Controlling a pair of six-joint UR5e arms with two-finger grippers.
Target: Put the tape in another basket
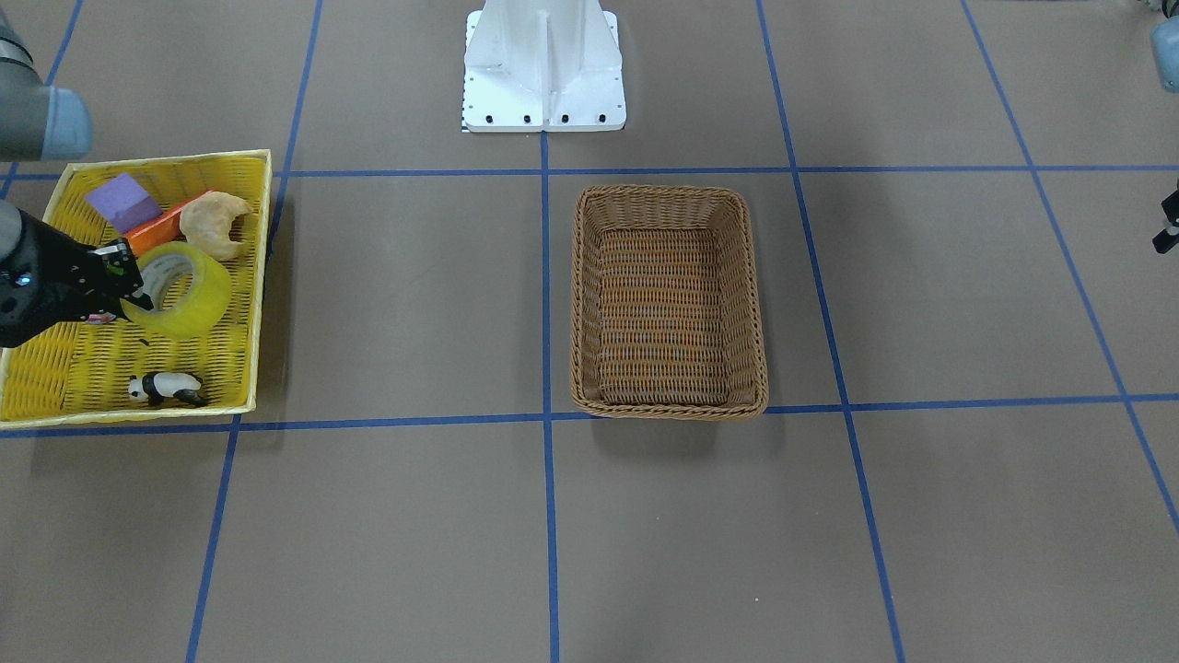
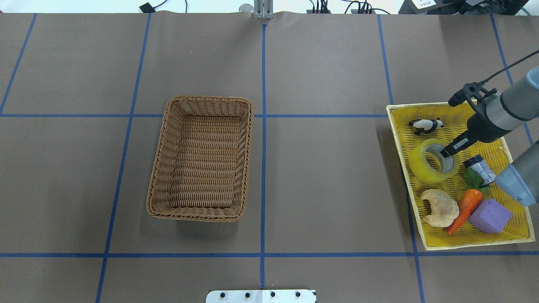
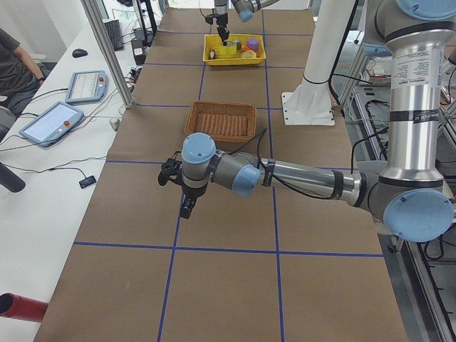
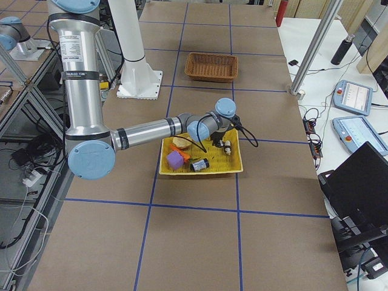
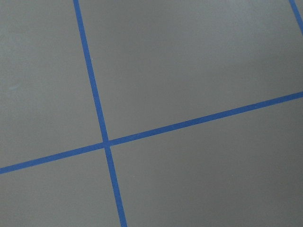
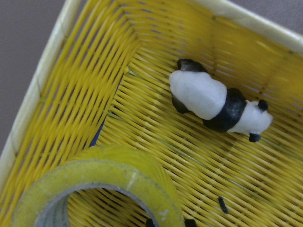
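Brown table (image 2: 328, 176), blue grid lines. Tape (image 2: 421, 170) sits tilted in yellow tray (image 2: 463, 245), near toy panda (image 2: 426, 124). Right gripper (image 2: 447, 152) pinches the tape's wall, one finger inside the core. Wicker basket (image 2: 166, 139) mid-table, well apart. Left gripper (image 3: 187, 206) over bare table; open or closed, cannot tell.

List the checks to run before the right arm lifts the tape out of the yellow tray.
1. Right end effector placed on the tape: ok. It straddles the roll's wall, with one finger inside the core.
2. Grip closed firmly: closed on the wall, but how firmly, cannot tell.
3. Panda and can apart from the tape: ok.
4. Basket ready: ok, nothing lies in it.
5. Left end effector clear of the path from tray to basket: ok. It hangs beyond the basket, on the side away from the tray.
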